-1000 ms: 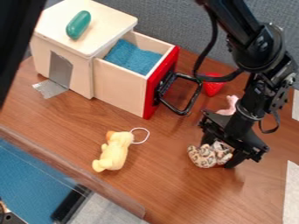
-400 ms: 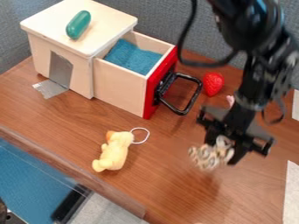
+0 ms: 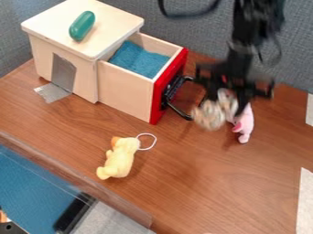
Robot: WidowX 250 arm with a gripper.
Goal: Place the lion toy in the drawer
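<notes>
One black gripper (image 3: 227,102) grips a spotted toy (image 3: 209,115), fingers closed around it, above the worktop (image 3: 183,187) toward the back edge, outside the open, red-fronted drawer (image 3: 166,93). The drawer juts from a wooden box (image 3: 64,50) topped by a green object (image 3: 82,26). A yellow toy (image 3: 119,157) lies near the front edge; a pink toy (image 3: 245,124) is toward the back.

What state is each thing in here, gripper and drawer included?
Gripper: closed on the spotted toy.
Spotted toy: held, raised off the table.
Drawer: pulled open.
Yellow toy: lying on the table.
Pink toy: partly hidden.
Green object: resting atop the cabinet.
</notes>
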